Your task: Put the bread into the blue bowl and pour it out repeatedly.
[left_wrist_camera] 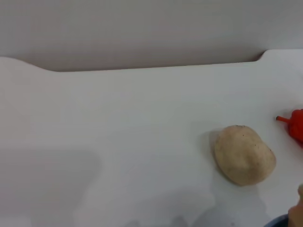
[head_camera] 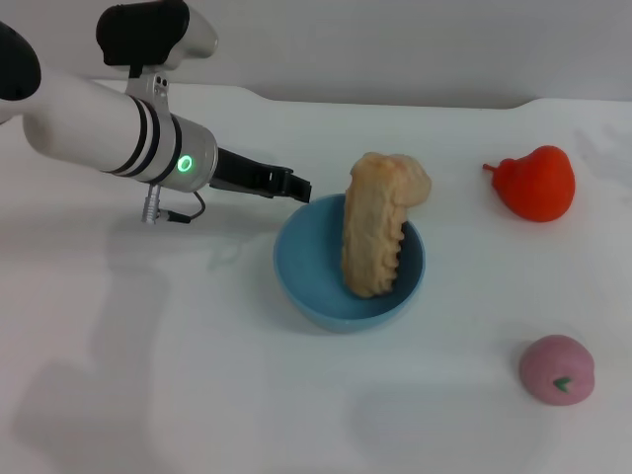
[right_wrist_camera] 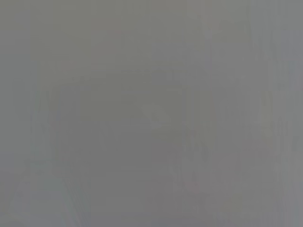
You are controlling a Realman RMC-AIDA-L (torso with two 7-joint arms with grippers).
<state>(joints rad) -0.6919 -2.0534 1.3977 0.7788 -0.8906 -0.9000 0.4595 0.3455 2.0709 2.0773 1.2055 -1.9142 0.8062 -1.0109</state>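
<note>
Head view shows the bread standing on end inside the blue bowl, its lower end down on the bowl's floor and its upper end leaning out over the far rim. The plain tan side and a row of ridges along one edge face the camera. The bowl sits upright on the white bench, near its middle.

At the bowl's left rim is the left end effector, reaching in from the left on a white arm with a green light ring. Its dark fingers are at the rim, but I cannot tell whether they are open, closed or pinching the bowl's edge.

Behind the bowl, mostly hidden by the bread in the head view, lies a small round beige lump, seen clearly from the left wrist. To the right, well apart from the bowl, rests a red toy pear; nearer the front right lies a pink toy peach.

The bench is smooth, matte white, and ends at a pale wall. The right wrist view is a featureless grey, and the right end effector shows nowhere.
</note>
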